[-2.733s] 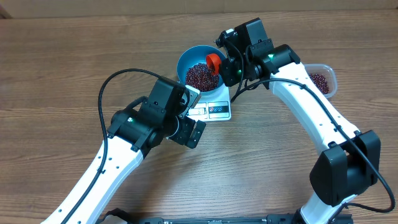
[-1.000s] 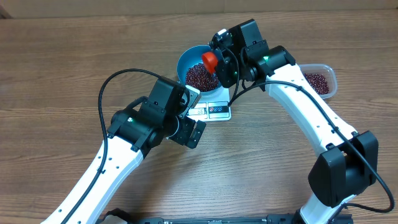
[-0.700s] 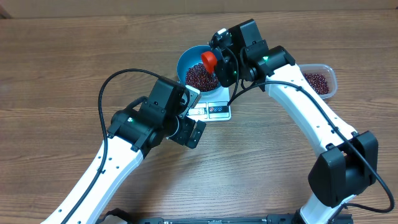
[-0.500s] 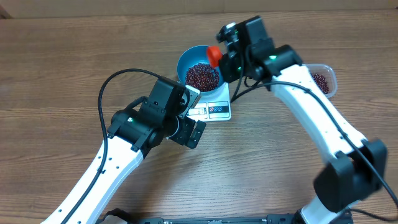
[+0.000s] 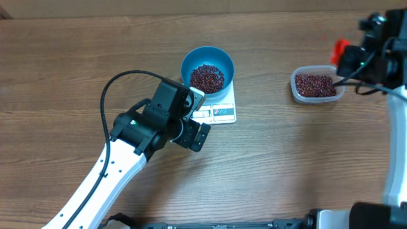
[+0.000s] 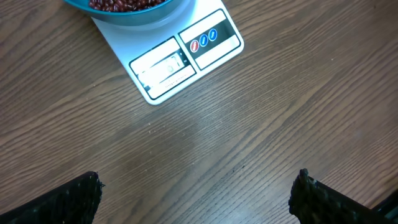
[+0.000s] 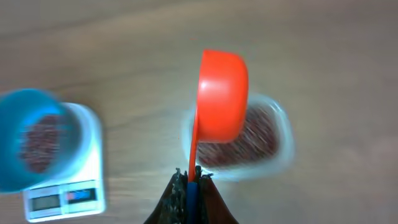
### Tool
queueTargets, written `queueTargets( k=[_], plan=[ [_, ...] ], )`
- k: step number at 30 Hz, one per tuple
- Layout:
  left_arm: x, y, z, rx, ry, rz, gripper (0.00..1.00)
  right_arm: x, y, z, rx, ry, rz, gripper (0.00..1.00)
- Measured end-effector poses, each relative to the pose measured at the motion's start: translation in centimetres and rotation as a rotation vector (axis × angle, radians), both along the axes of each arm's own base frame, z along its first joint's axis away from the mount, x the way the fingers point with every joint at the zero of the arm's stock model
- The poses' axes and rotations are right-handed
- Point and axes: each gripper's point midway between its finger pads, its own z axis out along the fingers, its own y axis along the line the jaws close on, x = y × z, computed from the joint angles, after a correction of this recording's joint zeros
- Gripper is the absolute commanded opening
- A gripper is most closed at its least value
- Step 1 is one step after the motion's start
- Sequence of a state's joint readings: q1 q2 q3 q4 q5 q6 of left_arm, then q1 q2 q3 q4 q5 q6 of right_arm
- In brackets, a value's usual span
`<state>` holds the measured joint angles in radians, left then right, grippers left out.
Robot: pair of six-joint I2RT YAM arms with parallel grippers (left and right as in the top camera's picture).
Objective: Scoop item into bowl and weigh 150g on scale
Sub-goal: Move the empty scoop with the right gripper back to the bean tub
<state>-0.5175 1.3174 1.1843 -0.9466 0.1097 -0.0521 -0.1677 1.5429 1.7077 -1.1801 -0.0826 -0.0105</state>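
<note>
Wood-grain table, brown and matte, runs under everything I work with. Near the middle the bowl, a deep round shell of smooth bright blue, stands on the 12 o'clock end of the scale, a flat white rectangle whose display and button panel lie bare along its 6 o'clock edge. Inside the bowl lies a low heap of beans, small, glossy, dark red-brown, covering the bottom but well short of the rim. I judge the scooping is well begun; whether the target weight is reached I cannot say, because the digits on the display are too faint to read. Well apart, at 3 o'clock from the bowl, sits a clear tub with rounded corners and thin plastic walls, and a layer of the same beans is left in it. My right tool is clenched on the thin handle of an orange plastic scoop, whose round cup hangs over the tub, turned on its side so that I cannot see into it. My left tool is spread wide and holds nothing, hovering over bare wood at about 7 o'clock from the scale. What is left, as I judge it, is more loads from tub to bowl and a check of the reading.
</note>
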Motion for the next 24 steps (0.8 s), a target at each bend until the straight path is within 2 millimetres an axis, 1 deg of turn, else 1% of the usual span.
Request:
queueTargets(
  k=[1, 2, 4, 7, 9, 12, 13, 17, 20, 24],
  plan=[
    [0.0, 0.0, 0.0, 0.000, 0.000, 0.000, 1.00, -0.3, -1.6, -1.0, 0.000, 0.039, -0.045, 0.04],
    [0.0, 0.0, 0.0, 0.000, 0.000, 0.000, 1.00, -0.3, -2.4, -1.5, -0.001, 0.056, -0.066, 0.03],
    [0.0, 0.0, 0.0, 0.000, 0.000, 0.000, 1.00, -0.3, -3.0, -2.2, 0.000, 0.080, -0.081, 0.04],
    [0.0, 0.0, 0.0, 0.000, 0.000, 0.000, 1.00, -0.1, -2.8, -3.2, -0.003, 0.110, -0.066, 0.04],
    [0.0, 0.0, 0.0, 0.000, 0.000, 0.000, 1.00, 0.2, -2.6, -4.4, -0.008, 0.147, -0.048, 0.04],
    [0.0, 0.0, 0.0, 0.000, 0.000, 0.000, 1.00, 0.4, -2.3, -6.6, -0.016, 0.220, -0.030, 0.04],
    [0.0, 0.0, 0.0, 0.000, 0.000, 0.000, 1.00, 0.4, -2.2, -7.7, -0.022, 0.259, -0.025, 0.04],
    [0.0, 0.0, 0.0, 0.000, 0.000, 0.000, 1.00, 0.6, -2.2, -10.4, -0.041, 0.349, -0.014, 0.04],
    [0.0, 0.0, 0.0, 0.000, 0.000, 0.000, 1.00, 0.9, -2.1, -11.5, -0.062, 0.373, 0.001, 0.04],
    [0.0, 0.0, 0.0, 0.000, 0.000, 0.000, 1.00, 1.3, -2.3, -11.9, -0.104, 0.377, 0.010, 0.04]
  ],
)
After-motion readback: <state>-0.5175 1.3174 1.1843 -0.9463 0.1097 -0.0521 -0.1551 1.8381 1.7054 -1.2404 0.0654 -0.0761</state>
